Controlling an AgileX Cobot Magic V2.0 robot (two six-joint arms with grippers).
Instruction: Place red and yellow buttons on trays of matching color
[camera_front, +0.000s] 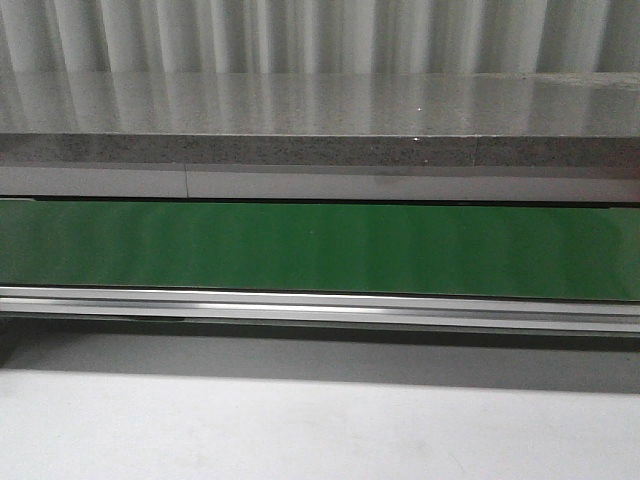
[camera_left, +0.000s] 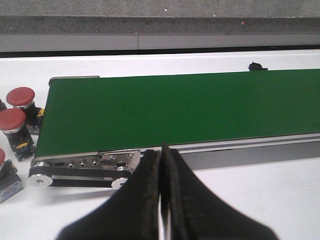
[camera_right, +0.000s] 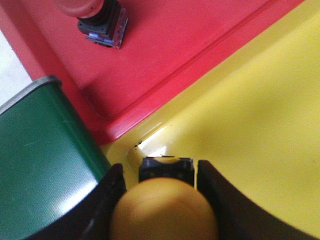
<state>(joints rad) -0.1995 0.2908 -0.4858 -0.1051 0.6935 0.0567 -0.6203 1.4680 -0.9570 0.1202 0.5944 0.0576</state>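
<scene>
A yellow button (camera_right: 164, 207) is clamped between the right jaws (camera_right: 165, 200), held over a corner of the yellow tray (camera_right: 260, 125), with the red tray (camera_right: 200, 35) and its red button (camera_right: 97, 17) just beyond. If released here, the button may be caught on the raised rim and tipped toward the green belt (camera_right: 40, 165) beside the jaws. The left jaws (camera_left: 162, 200) are pressed together, empty, before the belt, with red buttons (camera_left: 20, 97) off to one side on the worktop (camera_left: 260, 195).
</scene>
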